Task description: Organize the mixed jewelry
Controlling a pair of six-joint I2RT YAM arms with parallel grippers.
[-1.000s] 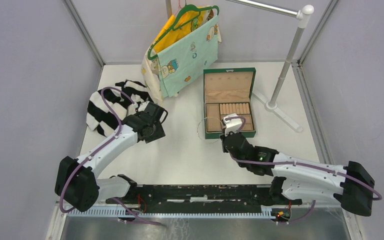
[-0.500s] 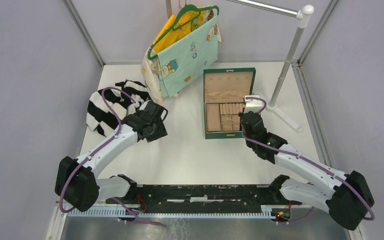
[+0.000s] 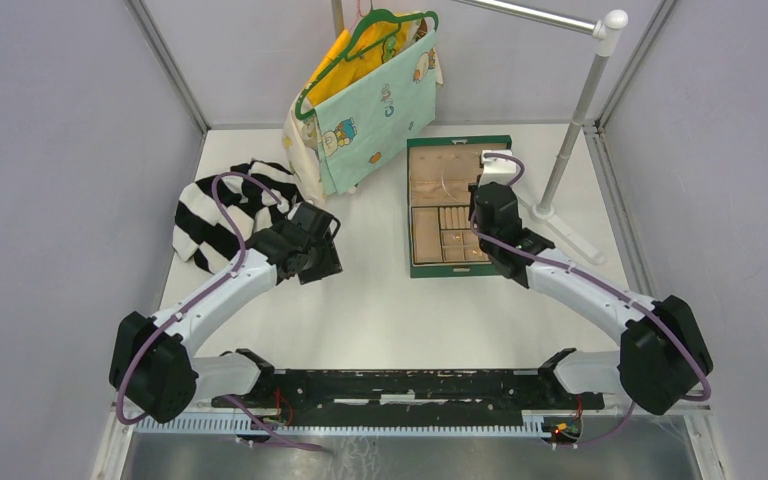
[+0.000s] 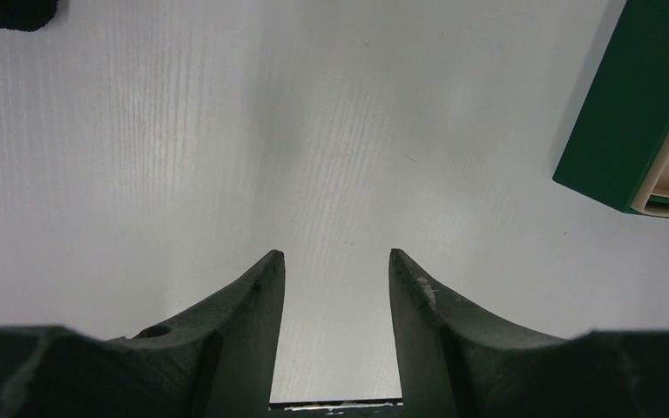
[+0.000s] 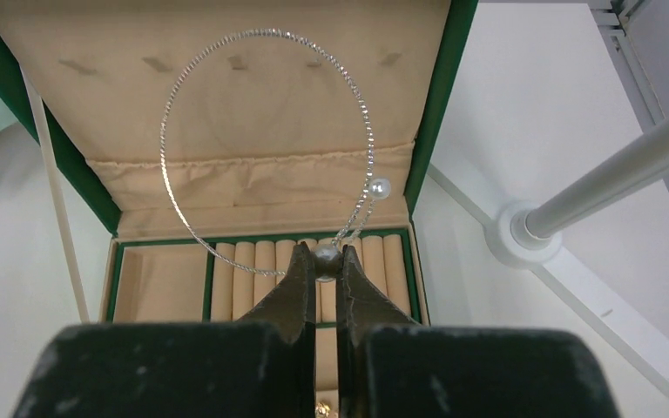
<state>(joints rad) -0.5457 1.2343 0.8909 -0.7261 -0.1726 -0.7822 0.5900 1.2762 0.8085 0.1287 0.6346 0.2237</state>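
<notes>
Slippage is the main risk. Left pincer [image 4: 335, 261] stands apart, empty, above the counter [image 4: 183, 131], box [image 4: 627, 113] at two o'clock. Right pincer [image 5: 320, 261] is clamped on the end of the chain [image 5: 162, 152], held over the box; so small a hold could let it swing, snag or drop. No writing is legible.

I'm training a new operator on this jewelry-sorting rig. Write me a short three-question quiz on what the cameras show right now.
1. True or false: the right jaws are shut on the thin chain loop, held over the green box.
2. What lies directly under the left jaws? A. the striped cloth B. bare table C. the rack's base
3. Short answer: which arm's jaws stand apart with nothing between them?

Key: 1 true; 2 B; 3 the left arm's.
</notes>
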